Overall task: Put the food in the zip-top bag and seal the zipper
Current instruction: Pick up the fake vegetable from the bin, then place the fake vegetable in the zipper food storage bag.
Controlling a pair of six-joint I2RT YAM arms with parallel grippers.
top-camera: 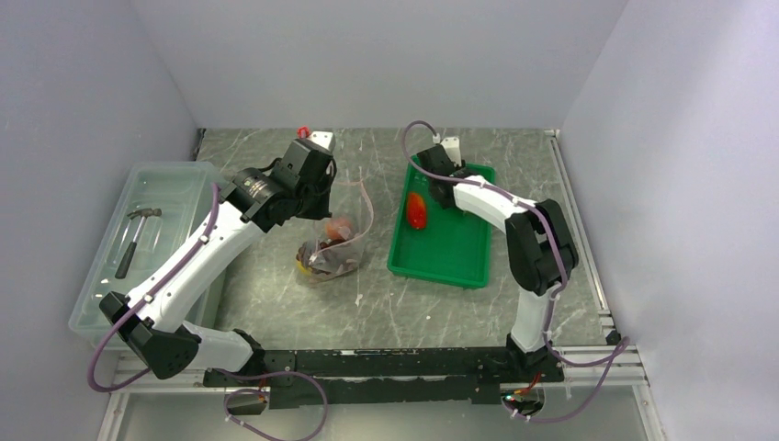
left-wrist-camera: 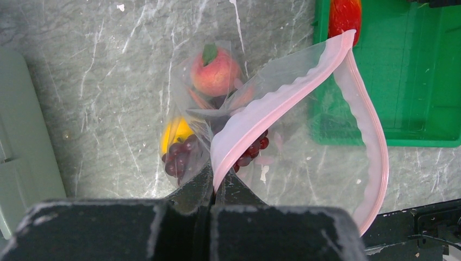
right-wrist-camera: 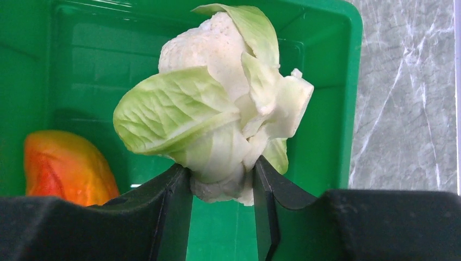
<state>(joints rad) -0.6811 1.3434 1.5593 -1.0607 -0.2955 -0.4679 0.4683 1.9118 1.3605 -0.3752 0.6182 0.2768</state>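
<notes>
Pinching zipper, vegetable clamped over tray

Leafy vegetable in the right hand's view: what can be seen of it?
The leafy vegetable is a toy cauliflower-like head: a creamy white, bumpy core wrapped in pale green veined leaves, looking like matte plastic. It stands upright, base down, pinched there between the right hand's two black fingers, over the green tray.
</notes>
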